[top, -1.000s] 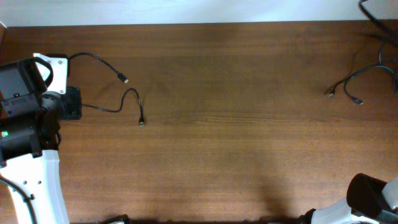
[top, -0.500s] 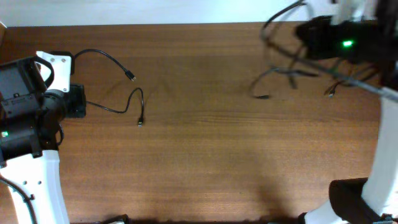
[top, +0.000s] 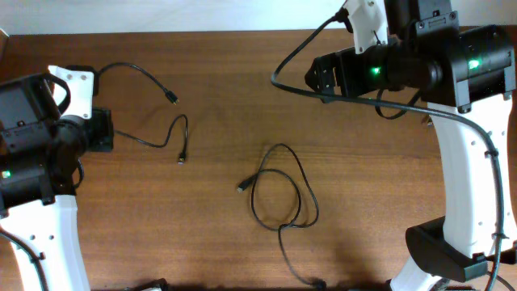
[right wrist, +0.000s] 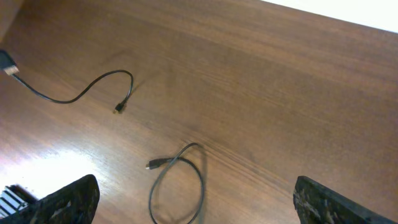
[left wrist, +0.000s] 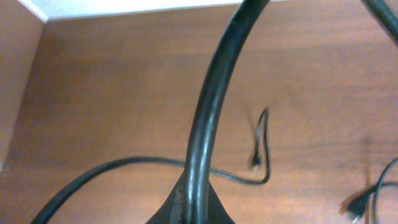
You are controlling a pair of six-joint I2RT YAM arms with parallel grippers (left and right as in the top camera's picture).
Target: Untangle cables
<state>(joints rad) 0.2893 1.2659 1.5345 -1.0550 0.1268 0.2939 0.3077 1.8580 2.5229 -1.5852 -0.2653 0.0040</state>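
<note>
wooden table (top: 202, 242) now bears a cable loop (top: 307, 186) mid-frame (absent a moment ago: one cord freed?), right fingers (right wrist: 68, 199) spread empty, left fingers (top: 101, 132) unreadable.

1. Brown wooden table (top: 363, 202) with left-to-right grain, filling nearly the whole overhead view.
2. Along the far edge, a plain white strip (top: 202, 14), possibly a wall, though too little in view to be sure.
3. Same white band across the top right corner of the right wrist view.
4. At the left of the left wrist view, a flat brown panel (left wrist: 15, 93), meeting the tabletop along a slanted seam.
5. Soft, even light, with a pale sheen on the wood at the lower left of the right wrist view.
</note>
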